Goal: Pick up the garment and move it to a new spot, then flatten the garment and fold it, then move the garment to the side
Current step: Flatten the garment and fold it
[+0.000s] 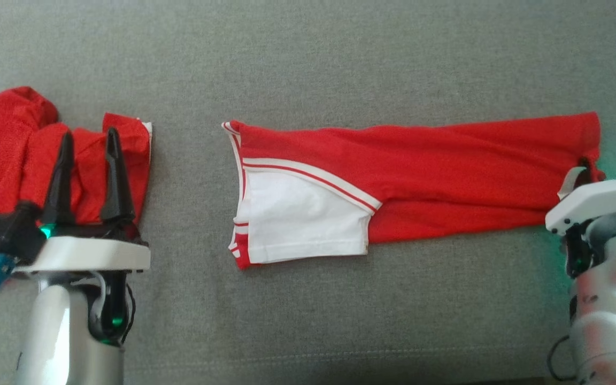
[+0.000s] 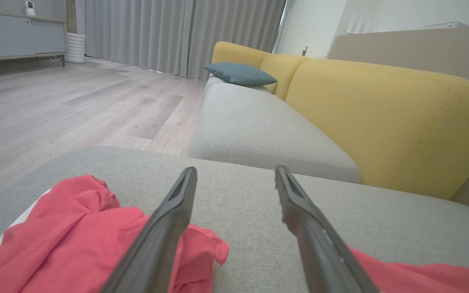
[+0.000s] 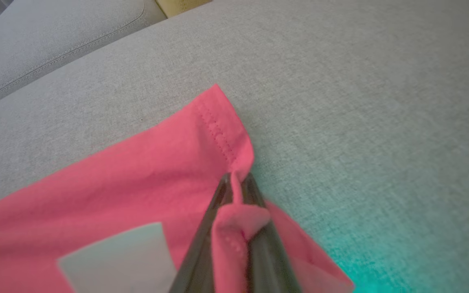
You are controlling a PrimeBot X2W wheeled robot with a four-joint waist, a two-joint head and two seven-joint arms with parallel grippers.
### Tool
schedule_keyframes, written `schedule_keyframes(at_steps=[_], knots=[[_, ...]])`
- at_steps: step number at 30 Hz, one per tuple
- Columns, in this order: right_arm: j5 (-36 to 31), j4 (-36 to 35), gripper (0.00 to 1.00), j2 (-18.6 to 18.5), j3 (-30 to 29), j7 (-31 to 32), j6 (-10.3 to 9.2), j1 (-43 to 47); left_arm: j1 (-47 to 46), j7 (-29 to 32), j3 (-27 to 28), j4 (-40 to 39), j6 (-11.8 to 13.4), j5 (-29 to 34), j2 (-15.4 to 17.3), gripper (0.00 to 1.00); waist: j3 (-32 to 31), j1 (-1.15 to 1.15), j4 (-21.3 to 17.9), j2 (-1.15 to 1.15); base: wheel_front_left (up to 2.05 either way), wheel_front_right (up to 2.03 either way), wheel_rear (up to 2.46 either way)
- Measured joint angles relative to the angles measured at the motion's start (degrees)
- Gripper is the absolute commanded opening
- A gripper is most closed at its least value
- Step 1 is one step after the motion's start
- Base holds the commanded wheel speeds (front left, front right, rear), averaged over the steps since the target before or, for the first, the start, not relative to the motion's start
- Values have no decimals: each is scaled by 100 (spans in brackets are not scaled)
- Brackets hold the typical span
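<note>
Judged to be mid-fold: finds the garment [image 1: 420, 176] lying as a long red strip across the middle of the grey cushion [image 1: 340, 321], doubled lengthwise, with a white sleeve panel [image 1: 297, 214] at its left, near side. Pinched at its right end by the right gripper [image 3: 236, 183], both fingers pressed together on a bunched bit of the stitched hem [image 3: 218, 130]. Hovers at the left with the left gripper [image 1: 88, 133], fingers spread apart and holding nothing, above a crumpled red heap [image 1: 8, 139] well apart from the strip; cannot tell whether that is a second piece of clothing.

Next, probably: lift that right end and carry it leftward over the strip toward the sleeve end, to halve the length. Calls for a low, steady arc so as not to drag the lower layers or undo the lengthwise fold, and for laying edge on edge before letting go. Might help to pin the left end with the free gripper. Leaves the move to the side yet to do.

As for writing: none readable. Shows no brand on the red cloth or the white-and-red trim [image 1: 308, 174]; near the pinch, a pale patch [image 3: 124, 256], perhaps a label, too blurred to read
</note>
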Motion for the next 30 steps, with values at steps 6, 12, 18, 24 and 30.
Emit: schedule_keyframes(at_steps=[6, 12, 18, 24, 30], knots=[[-370, 0, 0, -74, -416, 21, 1, 48, 24, 0, -1, 4, 0, -38, -3, 100, -209, 0, -22, 0, 0, 0, 0], [-1438, -616, 0, -205, -1432, 77, 0, 153, 43, 0, 9, 9, 0, -136, -3, 100, -367, 0, 7, 0, 0, 0, 0], [-1903, -824, 0, 3, -1674, 147, 0, 142, 141, 0, -10, 5, 11, -286, -3, 100, -499, 0, 46, 0, 0, 0, 0], [-1892, -801, 0, 63, -1199, 138, 0, 126, 307, 0, -31, 31, 110, -424, -3, 100, -763, 0, 70, 0, 0, 0, 0], [-884, -303, 0, 68, 191, 116, 0, 7, 526, 0, -76, 49, 213, -521, -3, 100, -1138, 0, 103, 0, 0, 0, 0]])
